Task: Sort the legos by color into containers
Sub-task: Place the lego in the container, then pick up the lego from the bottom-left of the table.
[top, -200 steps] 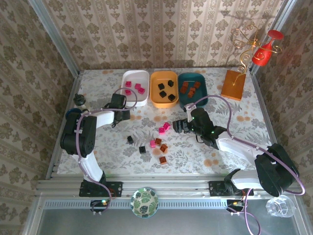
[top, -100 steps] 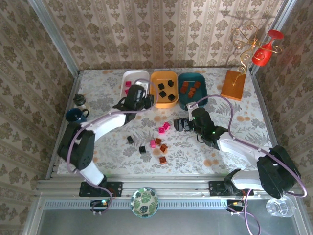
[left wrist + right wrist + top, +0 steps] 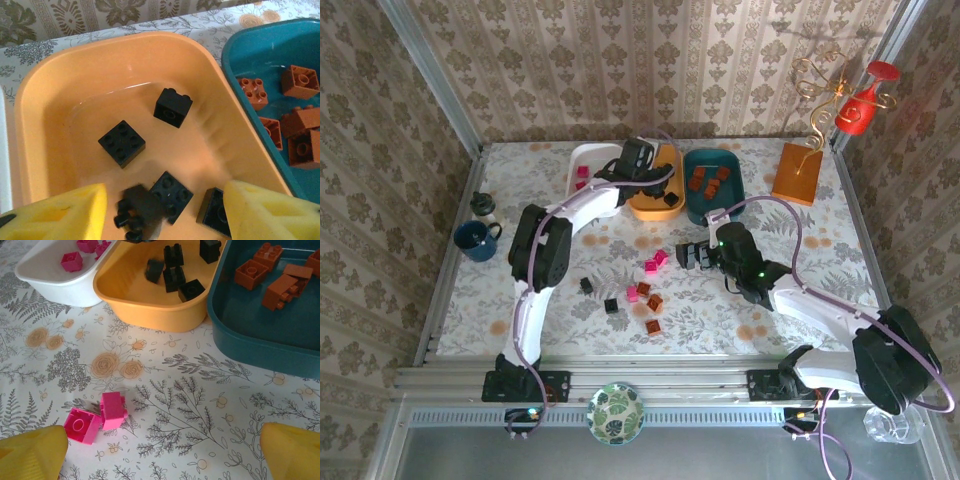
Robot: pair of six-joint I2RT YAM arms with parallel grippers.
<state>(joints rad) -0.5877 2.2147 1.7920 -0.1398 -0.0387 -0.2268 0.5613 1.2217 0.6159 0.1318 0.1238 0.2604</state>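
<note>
On my left wrist camera a blurred black lego (image 3: 137, 207) hangs loose inside the left gripper (image 3: 165, 202), jaws apart, over the orange tray (image 3: 40, 130) at the table's far edge; brown legos (image 3: 300, 82) lie in the teal tray (image 3: 235, 55). My right wrist camera adds pink legos (image 3: 72, 261) in the white tray (image 3: 50, 280), and two pink bricks (image 3: 100, 417) mid-table beneath the right gripper (image 3: 162, 447), spread wide, holding nothing

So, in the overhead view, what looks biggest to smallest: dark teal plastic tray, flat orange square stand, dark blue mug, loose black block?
1. Dark teal plastic tray.
2. Flat orange square stand.
3. Dark blue mug.
4. Loose black block, smallest.
</note>
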